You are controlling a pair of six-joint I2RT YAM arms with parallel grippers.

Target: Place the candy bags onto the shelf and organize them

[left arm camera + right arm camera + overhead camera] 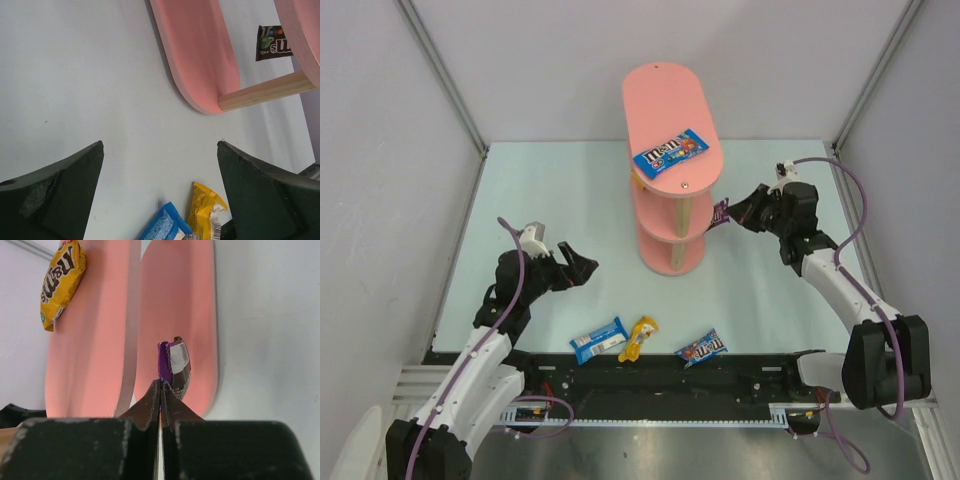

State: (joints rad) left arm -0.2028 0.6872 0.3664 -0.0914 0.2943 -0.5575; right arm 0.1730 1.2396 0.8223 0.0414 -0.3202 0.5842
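A pale table sits between plain white walls, with the pink three-board shelf standing toward 12 o'clock. One blue packet lies flat on the shelf's top board. A second, yellow packet rests on a lower board, though which tier it is on is hard to tell.

At 3 o'clock from the shelf, the right gripper has its fingers pressed together on the end of a purple packet. It holds the packet up just beside the rounded end of the pink boards.

At about 8 o'clock from the shelf, the left gripper hangs above the table with its fingers spread wide and nothing between them.

Three more packets lie on the table at 6 o'clock, near the front edge. A blue one and a yellow one touch each other. Another blue one lies a little apart at their 3 o'clock.
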